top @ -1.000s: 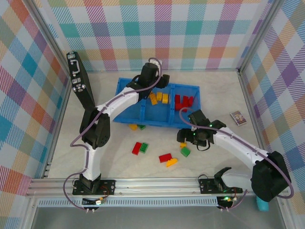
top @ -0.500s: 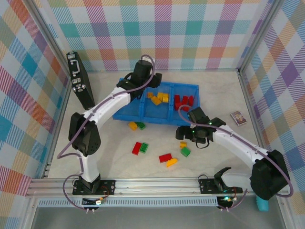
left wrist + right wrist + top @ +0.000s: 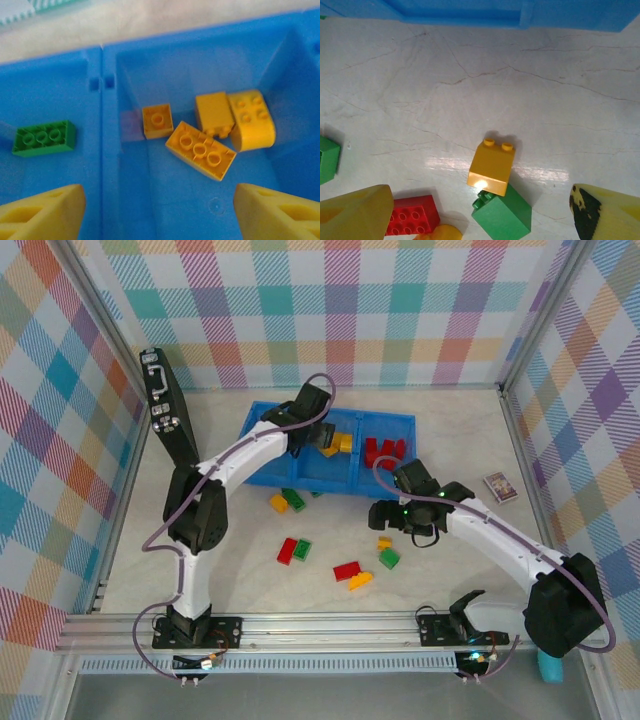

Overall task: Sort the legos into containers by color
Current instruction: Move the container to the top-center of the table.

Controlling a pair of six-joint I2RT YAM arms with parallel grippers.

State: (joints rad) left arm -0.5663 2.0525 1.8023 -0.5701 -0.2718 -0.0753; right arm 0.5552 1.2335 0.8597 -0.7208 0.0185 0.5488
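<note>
The left gripper [image 3: 160, 215] hung wide open, with nothing between its yellow fingers [image 3: 42, 212], over the middle compartment of the containers [image 3: 102, 100]. Directly below it lay four yellow-orange legos [image 3: 200, 150] in a loose cluster: a small square one, an oblong one lying at a slant, and two more pressed side by side toward the far wall. Across the divider, in the neighbouring compartment, a green oblong brick [image 3: 44, 138] lay alone, studs down. Seen from above, several red bricks [image 3: 385, 452] sat in the right-hand compartment.

The right gripper [image 3: 480, 200] was likewise spread wide and held nothing. It was poised above the table [image 3: 545, 90], just on the near side of the blue bins. Between its fingers, down on the table, a yellow brick [image 3: 491, 162] lay right against a chunky green brick [image 3: 502, 212]. A flat red brick [image 3: 415, 215] sat by the finger on the left of the wrist view.

Farther out on the table, a red-and-green pair [image 3: 294, 550] lay side by side well to the left, and a yellow-and-green pair [image 3: 287, 502] rested just in front of the tray's near wall. A black case [image 3: 165, 410] stood on edge at the far left.
</note>
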